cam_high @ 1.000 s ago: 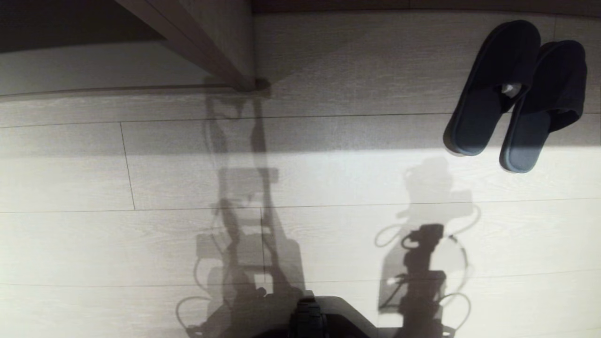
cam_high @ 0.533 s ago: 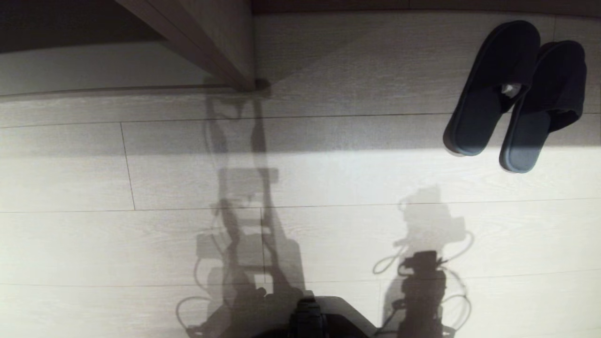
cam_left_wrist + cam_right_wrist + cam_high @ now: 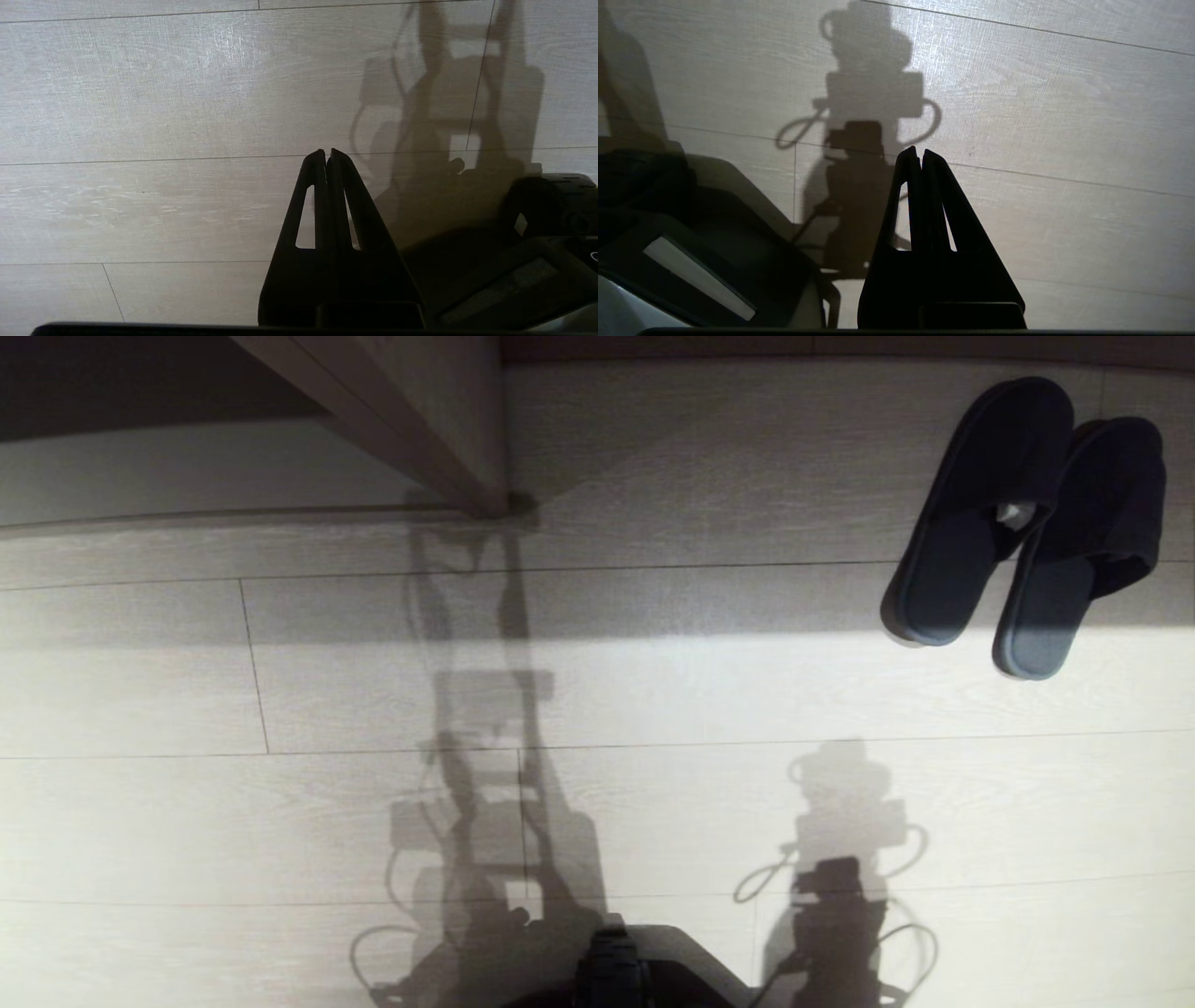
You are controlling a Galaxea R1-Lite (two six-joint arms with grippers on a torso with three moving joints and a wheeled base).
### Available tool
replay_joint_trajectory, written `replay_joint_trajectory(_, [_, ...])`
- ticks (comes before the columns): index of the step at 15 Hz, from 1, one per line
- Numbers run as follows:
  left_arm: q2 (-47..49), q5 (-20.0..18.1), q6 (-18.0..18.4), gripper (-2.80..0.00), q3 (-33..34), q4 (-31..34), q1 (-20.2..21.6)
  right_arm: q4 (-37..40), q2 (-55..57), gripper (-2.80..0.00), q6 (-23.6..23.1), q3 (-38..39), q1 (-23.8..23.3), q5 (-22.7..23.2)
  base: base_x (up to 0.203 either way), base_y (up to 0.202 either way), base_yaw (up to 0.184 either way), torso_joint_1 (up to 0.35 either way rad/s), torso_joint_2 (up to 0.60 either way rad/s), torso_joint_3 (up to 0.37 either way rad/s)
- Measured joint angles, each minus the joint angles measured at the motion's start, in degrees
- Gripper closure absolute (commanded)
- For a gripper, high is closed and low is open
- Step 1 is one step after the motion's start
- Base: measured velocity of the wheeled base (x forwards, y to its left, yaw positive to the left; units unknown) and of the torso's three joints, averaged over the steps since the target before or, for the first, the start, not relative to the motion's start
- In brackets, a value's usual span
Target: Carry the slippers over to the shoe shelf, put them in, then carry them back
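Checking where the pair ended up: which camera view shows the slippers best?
The head view: the slippers lie side by side on the floor at its upper right, whole and unobstructed. Neither wrist view shows them, only floor, shadows and each shut gripper.

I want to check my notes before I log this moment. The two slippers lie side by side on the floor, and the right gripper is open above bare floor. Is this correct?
Not quite: the right gripper is shut, its fingertips pressed together, as the right wrist view shows. The rest holds: it is above bare floor, and the slippers lie side by side on the floor in the head view.
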Motion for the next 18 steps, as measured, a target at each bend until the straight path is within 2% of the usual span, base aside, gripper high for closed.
replay_joint_trajectory(18, [0.0, 0.0, 0.0, 0.00, 0.0, 0.0, 0.0, 0.1, -0.1, 0.00, 2.1, 0.0, 0.0, -0.1, 0.000, 0.000, 0.000, 0.000, 0.00, 0.000])
